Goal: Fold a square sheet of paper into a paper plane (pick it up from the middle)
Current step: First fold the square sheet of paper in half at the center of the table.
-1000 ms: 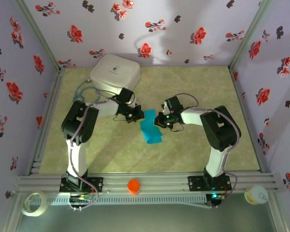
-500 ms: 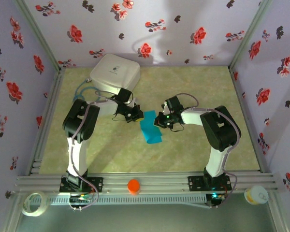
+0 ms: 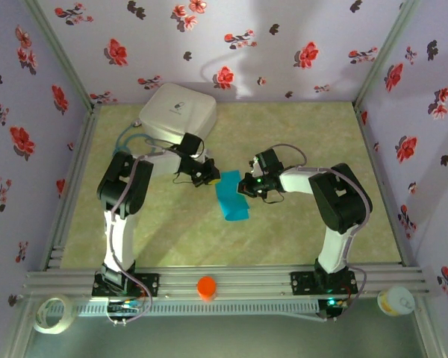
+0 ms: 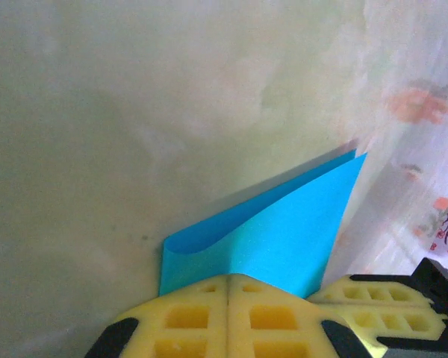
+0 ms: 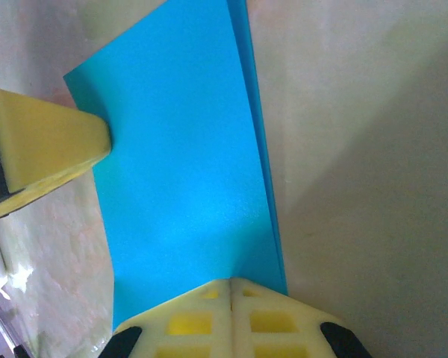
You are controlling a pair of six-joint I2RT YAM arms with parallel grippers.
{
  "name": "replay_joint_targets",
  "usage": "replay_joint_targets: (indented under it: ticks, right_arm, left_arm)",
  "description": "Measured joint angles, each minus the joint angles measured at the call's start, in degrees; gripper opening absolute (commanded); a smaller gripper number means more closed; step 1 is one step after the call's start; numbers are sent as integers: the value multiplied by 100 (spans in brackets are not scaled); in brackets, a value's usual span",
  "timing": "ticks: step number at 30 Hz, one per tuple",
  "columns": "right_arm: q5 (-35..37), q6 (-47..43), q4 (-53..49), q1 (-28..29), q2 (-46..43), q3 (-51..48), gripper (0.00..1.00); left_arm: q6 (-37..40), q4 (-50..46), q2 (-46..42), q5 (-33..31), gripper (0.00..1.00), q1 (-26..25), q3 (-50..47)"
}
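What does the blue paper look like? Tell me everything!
The blue paper is thin, plain, bright turquoise. It is folded in half into a long strip of two layers, one edge a soft rounded fold. It sits in the middle of the greenish table. The left gripper touches one long edge near its far end, and the right gripper pinches the opposite edge nearer the middle.

The thin turquoise-blue folded sheet of paper (image 5: 187, 164) runs off the top edge of the right wrist view; its near end hides behind the yellow-padded right gripper (image 5: 230, 287) (itself cropped below).
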Motion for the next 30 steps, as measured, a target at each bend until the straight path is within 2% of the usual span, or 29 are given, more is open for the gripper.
replay_joint_targets:
  ticks: [12, 30]
  right_arm:
    - [-15, 0, 39, 0, 0, -15, 0]
    - [-22, 0, 98, 0, 0, -42, 0]
  left_arm:
    - [-254, 26, 79, -96, 6, 120, 138]
    - [-588, -219, 149, -800, 11, 179, 520]
